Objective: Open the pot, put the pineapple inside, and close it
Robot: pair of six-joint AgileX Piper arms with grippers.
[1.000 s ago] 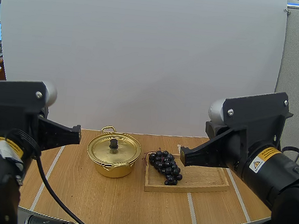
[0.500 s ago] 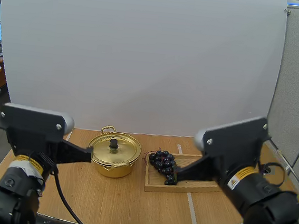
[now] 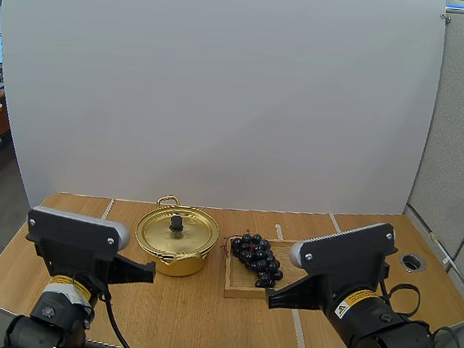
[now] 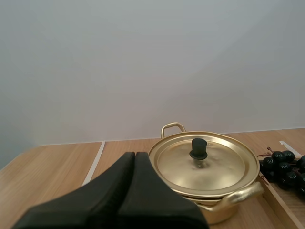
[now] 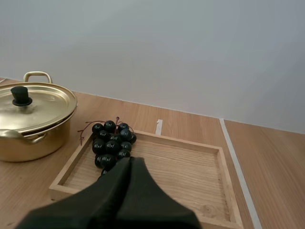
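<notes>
Dropped lower: left gripper (image 4: 134, 161), right gripper (image 5: 129, 163); both closed, empty | one pot (image 3: 176, 263); one grape bunch (image 3: 257, 259); one tray (image 3: 320, 283)

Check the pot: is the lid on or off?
On. The gold lid sits flat on the rim of the pot, black knob upright at its centre; no gap shows.

Wooden tray (image 5: 190, 174) lies flat on the table (image 3: 201, 319), toward its rt side. White tape line (image 5: 233, 157) runs along tabletop just beside tray's rt edge.
</notes>
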